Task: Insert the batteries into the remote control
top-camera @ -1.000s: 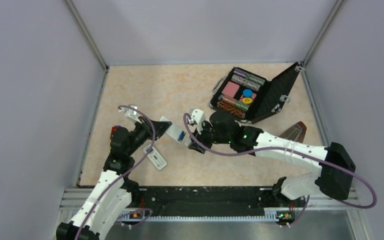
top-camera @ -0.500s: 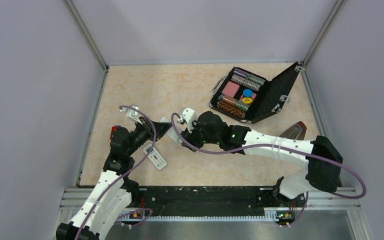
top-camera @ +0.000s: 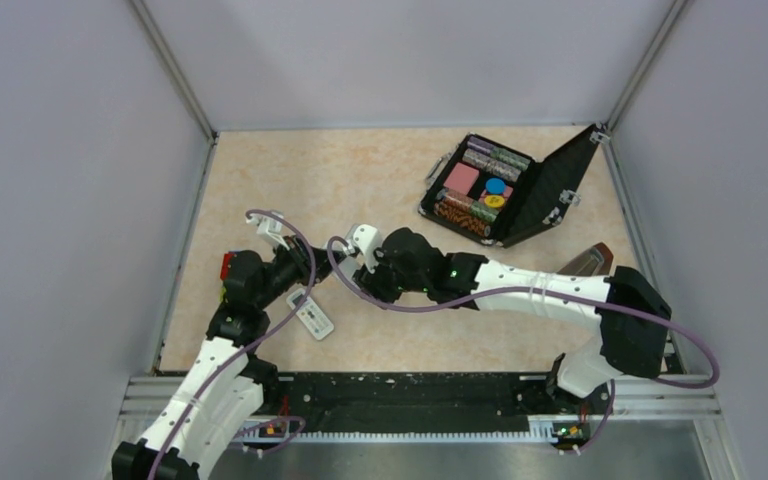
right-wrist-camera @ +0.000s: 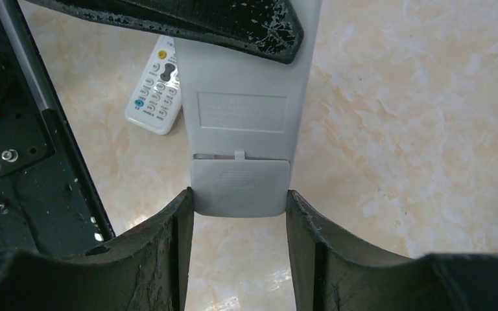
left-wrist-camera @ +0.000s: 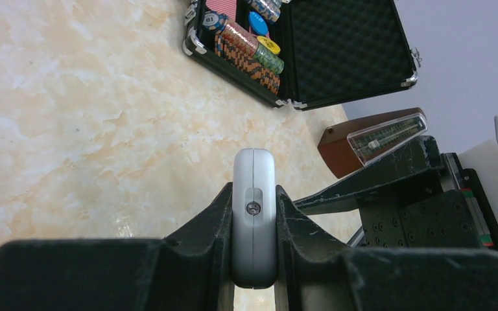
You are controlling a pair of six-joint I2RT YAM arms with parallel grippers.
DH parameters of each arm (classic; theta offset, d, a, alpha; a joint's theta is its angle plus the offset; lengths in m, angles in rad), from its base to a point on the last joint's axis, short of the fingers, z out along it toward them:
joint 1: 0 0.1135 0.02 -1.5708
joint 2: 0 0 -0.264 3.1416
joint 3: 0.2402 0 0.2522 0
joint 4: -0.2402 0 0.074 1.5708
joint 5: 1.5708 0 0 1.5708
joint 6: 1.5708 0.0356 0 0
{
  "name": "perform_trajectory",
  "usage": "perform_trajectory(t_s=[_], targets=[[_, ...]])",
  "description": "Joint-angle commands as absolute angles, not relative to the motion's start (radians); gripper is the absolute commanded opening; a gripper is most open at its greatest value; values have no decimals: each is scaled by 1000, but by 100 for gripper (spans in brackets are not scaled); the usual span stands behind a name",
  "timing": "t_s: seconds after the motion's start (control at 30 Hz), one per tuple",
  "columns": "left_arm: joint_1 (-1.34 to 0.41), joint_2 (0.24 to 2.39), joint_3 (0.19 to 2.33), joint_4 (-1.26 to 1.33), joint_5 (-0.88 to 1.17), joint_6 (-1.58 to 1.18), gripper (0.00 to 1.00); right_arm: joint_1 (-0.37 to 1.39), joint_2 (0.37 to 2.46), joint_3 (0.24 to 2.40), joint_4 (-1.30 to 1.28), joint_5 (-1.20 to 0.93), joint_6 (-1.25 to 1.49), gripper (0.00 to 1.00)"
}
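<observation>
Grey walls (top-camera: 410, 60) close in a marbled beige desk (top-camera: 340, 180), with both arms reaching to its left-centre. The right arm (top-camera: 550, 290) stretches across from the near right edge, and the left arm (top-camera: 220, 370) rises from the near left. At the far right an open black case (left-wrist-camera: 343, 52) holds rows of poker chips (left-wrist-camera: 249, 52), and a brown wooden box (left-wrist-camera: 363, 139) stands near it at the desk's right edge. The remote control (right-wrist-camera: 243, 116) is held off the desk between the two arms, its plain white back facing the right wrist camera. The left pincer (left-wrist-camera: 253, 194) clamps the remote's front and back. The right pincer (right-wrist-camera: 240, 197) closes narrowly on the other end, fingers against both sides of the battery cover (right-wrist-camera: 240, 188), which is not fully shut. A second, white-faced remote (right-wrist-camera: 155, 91) lies flat on the desk just below, buttons up.
</observation>
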State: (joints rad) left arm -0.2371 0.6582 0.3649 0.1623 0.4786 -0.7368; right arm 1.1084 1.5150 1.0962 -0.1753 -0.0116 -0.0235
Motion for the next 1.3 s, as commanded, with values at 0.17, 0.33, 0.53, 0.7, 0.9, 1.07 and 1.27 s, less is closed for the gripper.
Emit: perform_trajectory(t_s=[0.17,0.33,0.53,0.7,0.9,1.07,1.27], targets=[[-241,636,420,172,486,-713,0,1126,1529,1148,-184,-3,-39,38],[-241,622,419,154,480,-706,0,1127,1539,1152,-196,-3,-40,38],[-241,617,416,141,498,-699,0,1126,1542,1157,-195,-3,-44,38],[-241,617,409,134,511,-698,0,1127,1550,1168,-189,-3,-48,38],[-241,613,410,130,506,-697,0,1127,1552,1169,-186,-3,-49,38],[-241,616,413,129,514,-694,0,1129,1564,1173,-191,-3,-46,38],[-241,622,419,122,531,-693,0,1128,1587,1195,-213,29,-40,38]])
